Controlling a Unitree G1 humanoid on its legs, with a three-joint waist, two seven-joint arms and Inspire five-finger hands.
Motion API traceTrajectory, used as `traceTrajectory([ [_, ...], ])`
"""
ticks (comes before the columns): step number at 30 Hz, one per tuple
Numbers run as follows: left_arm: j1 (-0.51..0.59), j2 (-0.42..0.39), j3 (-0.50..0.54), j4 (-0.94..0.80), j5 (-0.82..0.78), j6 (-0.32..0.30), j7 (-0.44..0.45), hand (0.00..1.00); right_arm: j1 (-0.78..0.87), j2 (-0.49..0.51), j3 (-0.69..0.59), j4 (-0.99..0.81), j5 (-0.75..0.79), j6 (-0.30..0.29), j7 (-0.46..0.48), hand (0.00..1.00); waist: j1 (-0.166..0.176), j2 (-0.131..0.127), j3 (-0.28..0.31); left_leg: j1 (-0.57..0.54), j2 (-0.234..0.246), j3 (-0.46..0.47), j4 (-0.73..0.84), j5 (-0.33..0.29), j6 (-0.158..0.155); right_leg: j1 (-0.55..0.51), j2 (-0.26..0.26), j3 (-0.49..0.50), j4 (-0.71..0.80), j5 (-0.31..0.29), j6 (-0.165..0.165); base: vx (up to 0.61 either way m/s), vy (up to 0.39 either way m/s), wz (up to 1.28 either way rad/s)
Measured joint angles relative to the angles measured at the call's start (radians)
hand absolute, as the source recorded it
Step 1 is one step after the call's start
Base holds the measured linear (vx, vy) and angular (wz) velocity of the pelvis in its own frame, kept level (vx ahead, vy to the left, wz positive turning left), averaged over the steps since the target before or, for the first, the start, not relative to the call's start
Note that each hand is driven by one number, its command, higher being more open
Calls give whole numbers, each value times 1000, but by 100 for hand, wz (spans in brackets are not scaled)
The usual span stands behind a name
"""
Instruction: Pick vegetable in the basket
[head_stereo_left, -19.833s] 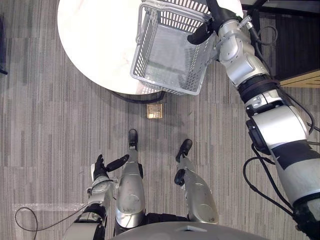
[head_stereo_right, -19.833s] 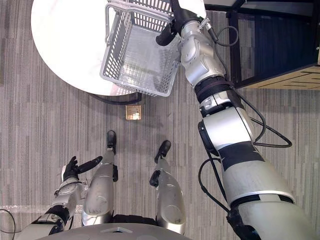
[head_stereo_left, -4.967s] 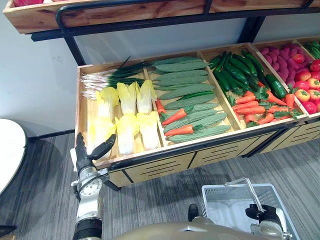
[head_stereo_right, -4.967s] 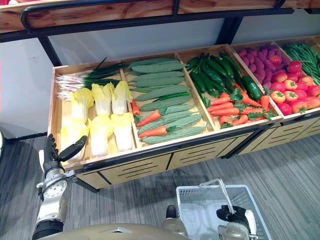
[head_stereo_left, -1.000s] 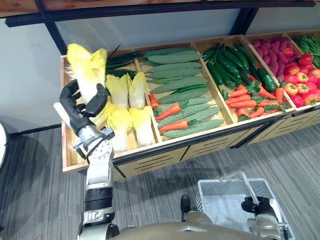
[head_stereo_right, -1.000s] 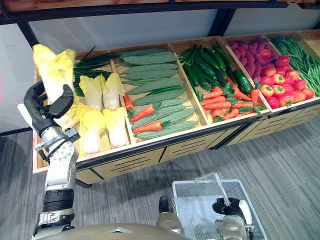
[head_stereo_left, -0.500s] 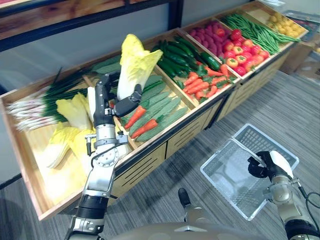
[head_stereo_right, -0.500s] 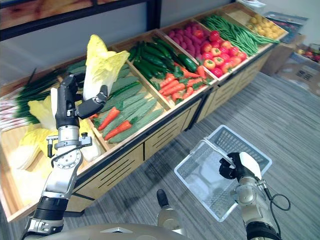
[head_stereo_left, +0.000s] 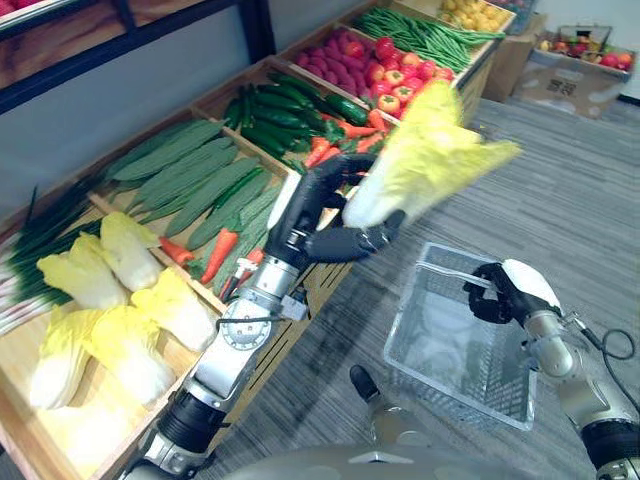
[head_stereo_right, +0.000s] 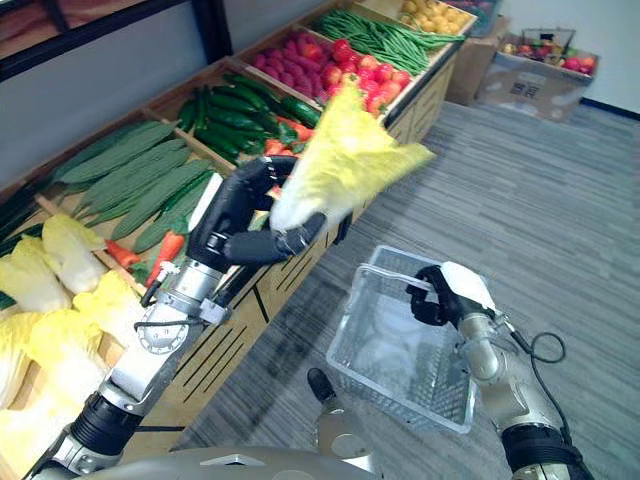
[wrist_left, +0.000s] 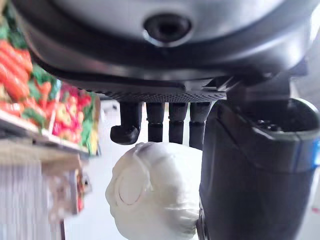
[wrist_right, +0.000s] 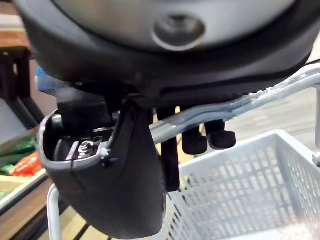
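Your wooden produce stand (head_stereo_right: 215, 360) runs along the left. Beside it the empty grey wire basket (head_stereo_right: 400, 350) hangs from your right hand (head_stereo_left: 505, 295), whose fingers are curled round its handle (wrist_right: 210, 115). The yellow cabbage (head_stereo_left: 425, 165) is up in the air between stand and basket, with your left hand (head_stereo_left: 315, 205) wrapped around its pale stem end.

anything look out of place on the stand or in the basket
Three stray carrots lie beside the ridged green gourds, away from the main carrot pile. Otherwise nothing odd: the left hand holds a cabbage up by the basket, which hangs from the right hand.
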Motion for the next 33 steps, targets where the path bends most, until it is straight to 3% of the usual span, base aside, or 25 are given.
traceTrajectory([
  [3, -57, 26, -82, -19, -38, -26, -79, 0, -17, -1, 17, -48, 14, -2, 11, 0, -2, 11, 9, -17, 19, 37, 42, -16, -9, -30, 23, 28, 15, 3, 2, 28, -54, -37],
  [14, -89, 116, -261, -26, -107, -37, -195, 0, -50, -51, 84, -112, 58, -3, 16, 0, -10, 24, 8, -29, 67, 110, 104, -32, -33, -69, 82, 79, 19, 24, -11, 59, -32, -21],
  [25, -95, 208, -351, 2, -92, -42, -225, 0, -85, -87, 163, -157, 118, -22, 57, 0, -13, 25, 9, -30, 67, 122, 112, -32, -34, -69, 85, 94, 8, 37, -14, 46, -19, -3],
  [33, -132, 237, -432, 149, 101, -44, -206, 0, -104, -90, 204, -157, 123, -39, 66, 0, -17, 26, 17, -33, 68, 123, 112, -33, -35, -69, 82, 94, -3, 44, -15, 49, -16, -1],
])
